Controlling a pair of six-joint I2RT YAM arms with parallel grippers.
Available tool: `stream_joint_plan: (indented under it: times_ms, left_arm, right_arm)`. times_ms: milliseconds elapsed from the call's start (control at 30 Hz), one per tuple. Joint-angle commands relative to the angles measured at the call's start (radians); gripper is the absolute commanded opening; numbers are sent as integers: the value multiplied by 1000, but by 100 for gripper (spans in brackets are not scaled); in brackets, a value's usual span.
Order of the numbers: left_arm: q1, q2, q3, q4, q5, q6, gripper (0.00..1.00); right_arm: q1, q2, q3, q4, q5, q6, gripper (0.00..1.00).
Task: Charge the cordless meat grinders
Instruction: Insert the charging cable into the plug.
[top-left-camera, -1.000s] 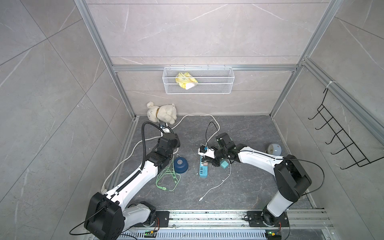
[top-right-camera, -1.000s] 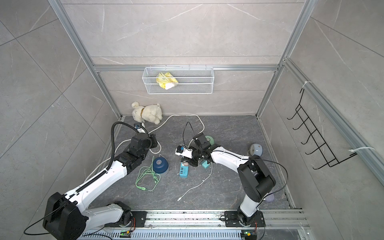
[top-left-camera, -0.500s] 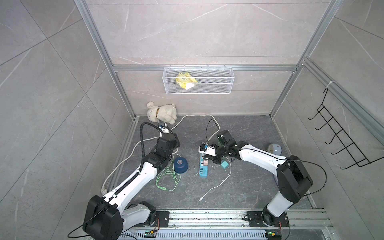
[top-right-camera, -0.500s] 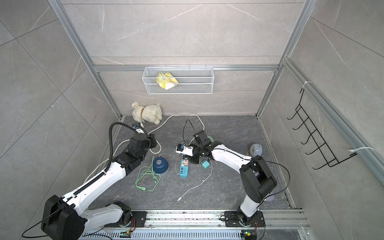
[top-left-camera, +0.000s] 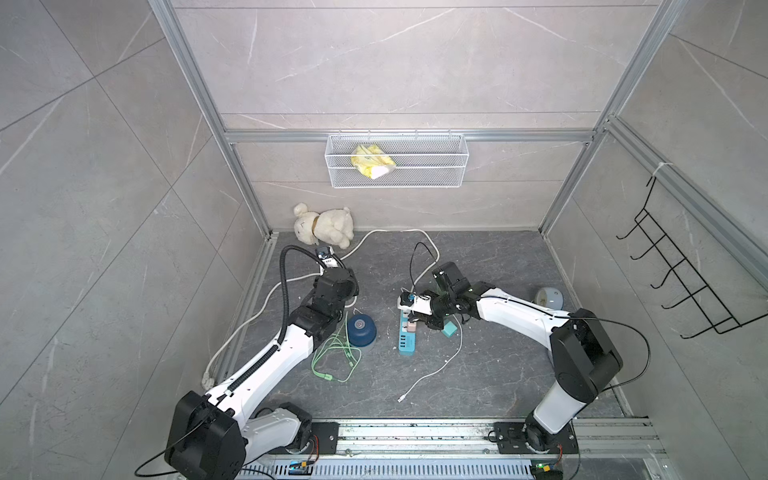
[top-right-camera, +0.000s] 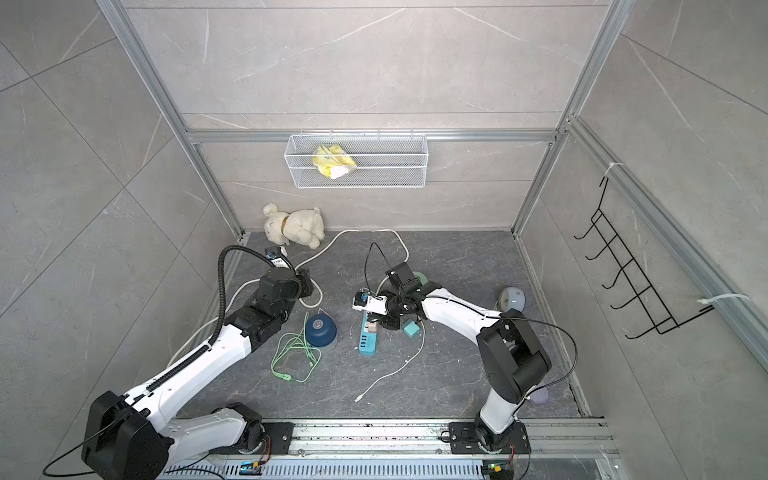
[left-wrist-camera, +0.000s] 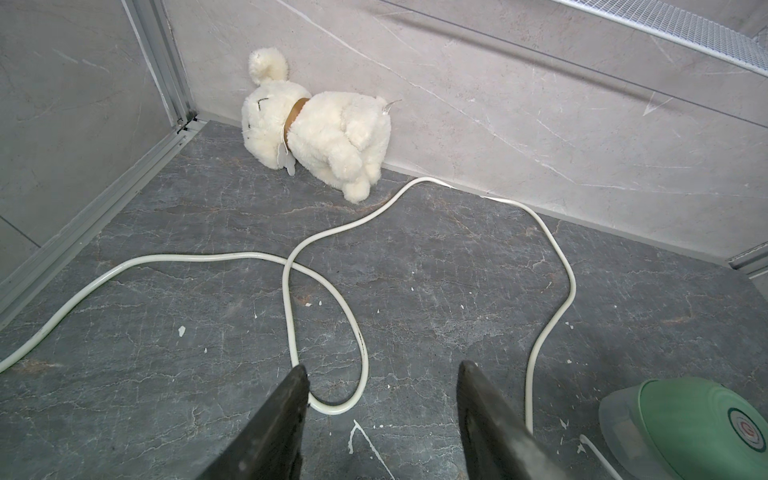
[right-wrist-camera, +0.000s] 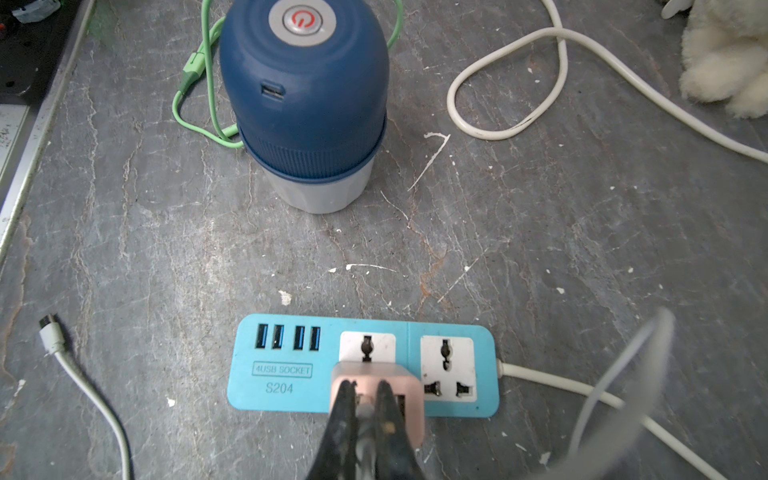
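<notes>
The navy blue cordless meat grinder (top-left-camera: 360, 328) (top-right-camera: 320, 328) (right-wrist-camera: 303, 95) stands upright on the floor, its charging port facing the blue power strip (top-left-camera: 406, 340) (top-right-camera: 368, 343) (right-wrist-camera: 282, 374). The mint green grinder (left-wrist-camera: 698, 428) (top-right-camera: 417, 277) sits behind my right arm. My right gripper (right-wrist-camera: 365, 384) (top-left-camera: 413, 326) is shut on the white cable's (top-left-camera: 432, 370) (right-wrist-camera: 83, 374) USB plug, held against the pink adapter (right-wrist-camera: 411, 399) plugged into the strip. My left gripper (left-wrist-camera: 382, 368) (top-right-camera: 306, 281) is open above the floor with nothing between its fingers.
A green cable (top-left-camera: 332, 357) (right-wrist-camera: 208, 83) lies coiled beside the navy grinder. A teal cube adapter (top-left-camera: 450, 329) lies by the strip. The strip's white power cord (left-wrist-camera: 332, 232) loops near a plush toy (top-left-camera: 324, 226). A pale blue-grey ball gadget (top-left-camera: 548, 298) sits far right.
The right wrist has shifted only slightly over the power strip. The left arm has barely moved. Neither gripper has opened or shut.
</notes>
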Motion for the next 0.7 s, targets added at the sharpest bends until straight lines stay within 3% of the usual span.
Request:
stream_joint_plan:
  times_ms: [0, 667]
  left_arm:
    - [5, -15, 0, 6, -27, -8, 58]
    - [6, -10, 8, 3, -24, 1, 59]
  right_arm:
    - [2, 29, 27, -47, 8, -20, 0]
    - [9, 54, 67, -137, -4, -5, 0]
